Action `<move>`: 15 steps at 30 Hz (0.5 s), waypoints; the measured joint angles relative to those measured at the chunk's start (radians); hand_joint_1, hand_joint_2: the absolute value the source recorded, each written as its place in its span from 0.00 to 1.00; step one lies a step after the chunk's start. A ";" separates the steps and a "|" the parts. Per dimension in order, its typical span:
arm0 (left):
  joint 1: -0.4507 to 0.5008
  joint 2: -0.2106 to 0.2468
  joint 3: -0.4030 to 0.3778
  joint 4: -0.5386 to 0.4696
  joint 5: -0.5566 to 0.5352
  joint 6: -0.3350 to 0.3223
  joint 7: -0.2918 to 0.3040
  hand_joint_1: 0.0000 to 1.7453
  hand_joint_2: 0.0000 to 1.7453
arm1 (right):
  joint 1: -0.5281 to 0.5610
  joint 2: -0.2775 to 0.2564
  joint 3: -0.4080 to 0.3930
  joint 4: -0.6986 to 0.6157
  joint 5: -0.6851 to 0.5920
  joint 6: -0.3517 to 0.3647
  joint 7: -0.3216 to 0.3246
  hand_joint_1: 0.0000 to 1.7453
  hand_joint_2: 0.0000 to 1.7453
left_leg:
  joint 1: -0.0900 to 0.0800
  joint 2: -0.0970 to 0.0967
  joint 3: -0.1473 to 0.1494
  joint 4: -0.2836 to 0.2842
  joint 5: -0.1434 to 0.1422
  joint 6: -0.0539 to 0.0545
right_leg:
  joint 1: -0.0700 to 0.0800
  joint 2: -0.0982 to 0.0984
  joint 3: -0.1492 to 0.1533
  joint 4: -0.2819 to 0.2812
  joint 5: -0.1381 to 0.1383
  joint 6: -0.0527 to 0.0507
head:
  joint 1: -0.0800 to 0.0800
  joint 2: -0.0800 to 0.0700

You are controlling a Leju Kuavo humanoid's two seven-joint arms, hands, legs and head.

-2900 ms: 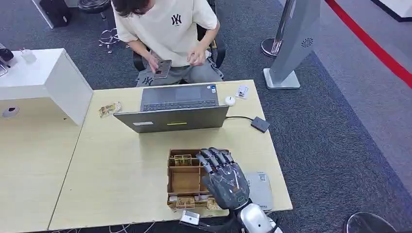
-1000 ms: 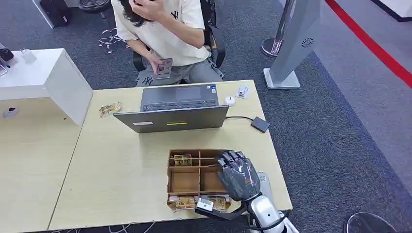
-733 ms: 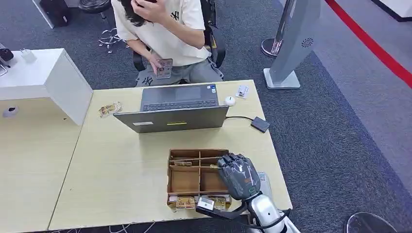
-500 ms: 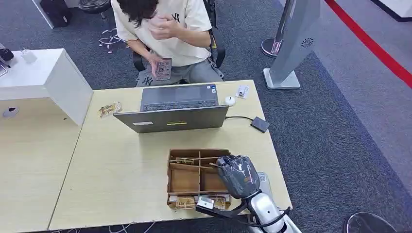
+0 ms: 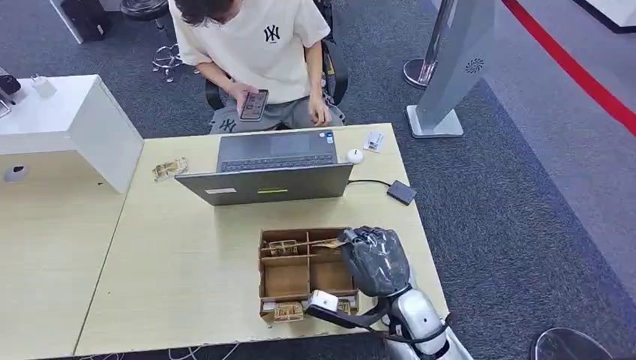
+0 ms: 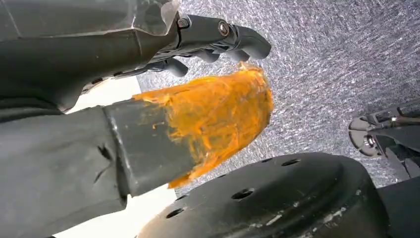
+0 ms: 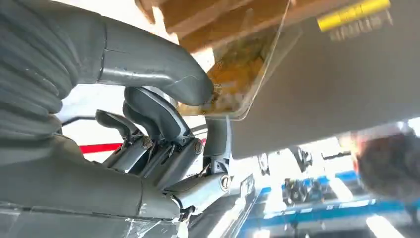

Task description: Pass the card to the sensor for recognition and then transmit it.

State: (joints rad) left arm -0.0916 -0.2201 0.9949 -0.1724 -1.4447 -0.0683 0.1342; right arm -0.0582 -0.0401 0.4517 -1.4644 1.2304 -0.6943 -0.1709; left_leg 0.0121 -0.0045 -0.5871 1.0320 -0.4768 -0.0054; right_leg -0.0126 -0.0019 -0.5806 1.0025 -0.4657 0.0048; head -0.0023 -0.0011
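On pale wood desk [image 5: 187, 277], grey carpet [image 5: 525, 195] around.

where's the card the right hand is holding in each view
Head view: the clear-sleeved yellow card sticks out from the right hand over the brown divided cardboard box.
Right wrist view: the card sits near the middle, pinched between thumb and fingers.
Left wrist view: no card here.
Shared landmark: the grey laptop's lid with its yellow sticker.
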 joint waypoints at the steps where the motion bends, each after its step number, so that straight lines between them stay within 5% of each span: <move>1: 0.000 0.000 0.000 0.000 0.001 0.001 -0.001 0.00 0.00 | 0.002 0.000 -0.003 -0.018 -0.022 0.000 0.000 1.00 1.00 | 0.000 0.000 0.000 0.000 0.000 0.000 | 0.000 0.000 0.000 0.000 0.000 0.000 | 0.000 0.000; 8: 0.002 -0.001 0.000 0.000 0.010 0.011 -0.009 0.00 0.00 | 0.031 0.000 -0.030 -0.178 -0.308 0.032 -0.071 1.00 1.00 | 0.000 0.000 0.000 0.000 0.000 0.000 | 0.000 0.000 0.000 0.000 0.000 0.000 | 0.000 0.000; 15: 0.003 -0.003 0.000 0.000 0.010 0.015 -0.011 0.00 0.00 | 0.056 0.004 -0.066 -0.290 -0.407 0.052 -0.127 1.00 1.00 | 0.000 0.000 0.000 0.000 0.000 0.000 | 0.000 0.000 0.000 0.000 0.000 0.000 | 0.000 0.000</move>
State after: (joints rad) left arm -0.0890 -0.2235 0.9949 -0.1724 -1.4347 -0.0534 0.1232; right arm -0.0022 -0.0362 0.3857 -1.7545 0.8236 -0.6428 -0.2980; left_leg 0.0120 -0.0045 -0.5872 1.0320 -0.4768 -0.0054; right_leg -0.0127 -0.0022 -0.5807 1.0025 -0.4658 0.0049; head -0.0023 -0.0011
